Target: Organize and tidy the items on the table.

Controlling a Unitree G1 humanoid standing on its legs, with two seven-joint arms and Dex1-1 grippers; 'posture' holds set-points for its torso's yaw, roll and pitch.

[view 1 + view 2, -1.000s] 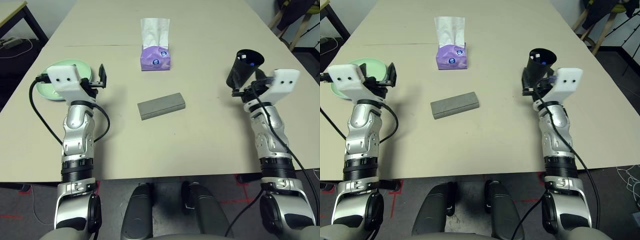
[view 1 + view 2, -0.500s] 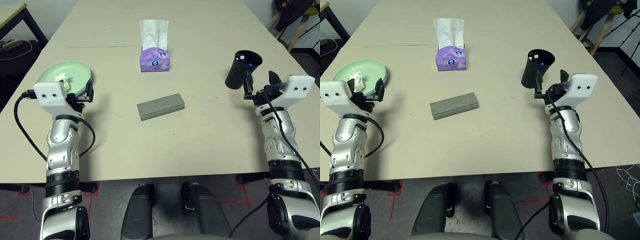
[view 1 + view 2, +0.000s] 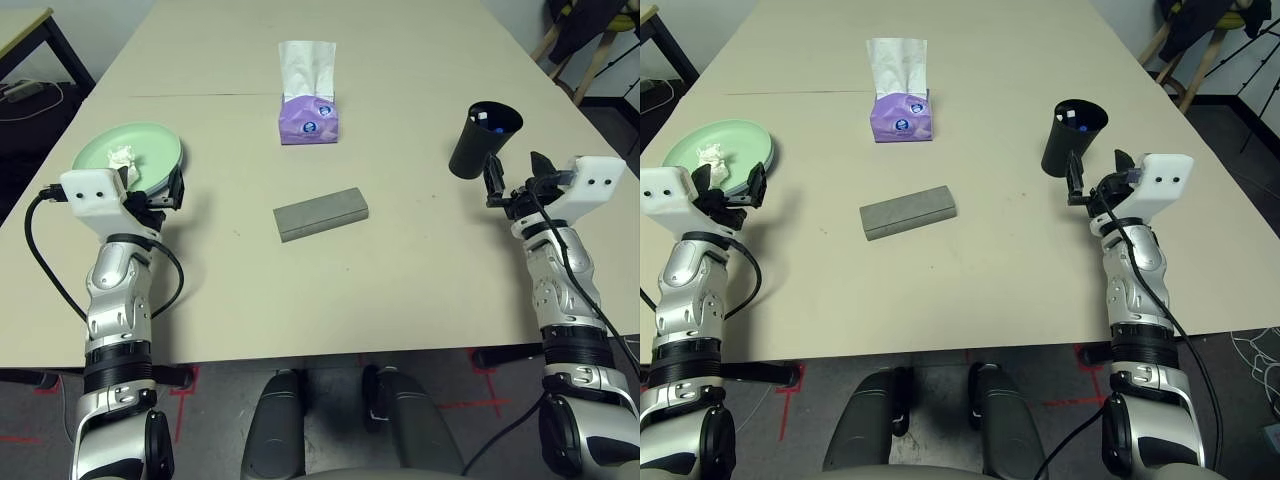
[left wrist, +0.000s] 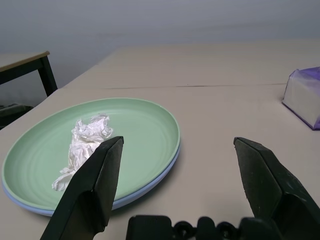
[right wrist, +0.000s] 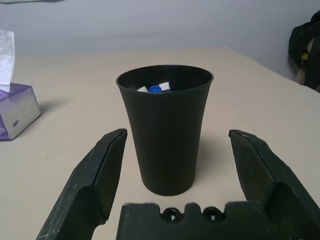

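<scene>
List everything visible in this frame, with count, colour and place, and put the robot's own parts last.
table: one, light beige, with a thin seam across its far part.
plates: two stacked, pale green on pale blue, near the table's left edge.
tissue wad: one, white, crumpled, lying on the green plate.
tissue box: one, purple, white tissue sticking up, far centre just short of the seam.
glasses case: one, grey, oblong, closed, centre of the table.
cup: one, black, tapered, upright on the right side.
pens: white and blue ends inside the cup; count unclear.
side table: one, black-legged, far left.
left gripper: open, just short of the plates.
right gripper: open, just short of the cup.
</scene>
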